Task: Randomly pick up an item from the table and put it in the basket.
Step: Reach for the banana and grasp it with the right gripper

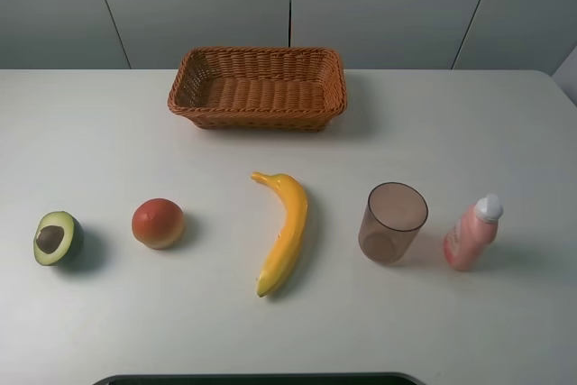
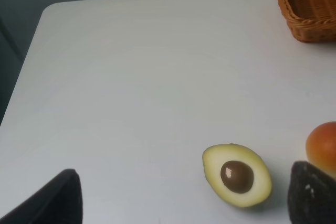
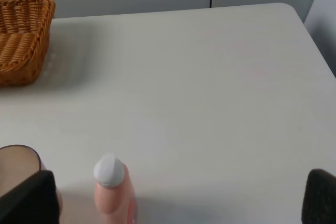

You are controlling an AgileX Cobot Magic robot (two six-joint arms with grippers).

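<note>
The yellow banana (image 1: 284, 232) lies on the white table (image 1: 451, 132), at its middle, stem end pointing toward the basket. The reddish-brown wicker basket (image 1: 258, 87) stands empty at the back centre; its corner shows in the left wrist view (image 2: 310, 3) and the right wrist view (image 3: 23, 38). Neither arm shows in the exterior view. My left gripper (image 2: 181, 195) is open, with dark fingertips (image 2: 52, 200) wide apart above the table near the halved avocado (image 2: 237, 174). My right gripper (image 3: 176, 198) is open and empty, fingertips (image 3: 320, 195) wide apart near the pink bottle (image 3: 111, 187).
A halved avocado (image 1: 58, 237) and a round red-orange fruit (image 1: 158, 223) lie left of the banana. A translucent brown cup (image 1: 392, 221) and a pink bottle with a white cap (image 1: 471, 233) stand to its right. The fruit's edge shows in the left wrist view (image 2: 323, 145).
</note>
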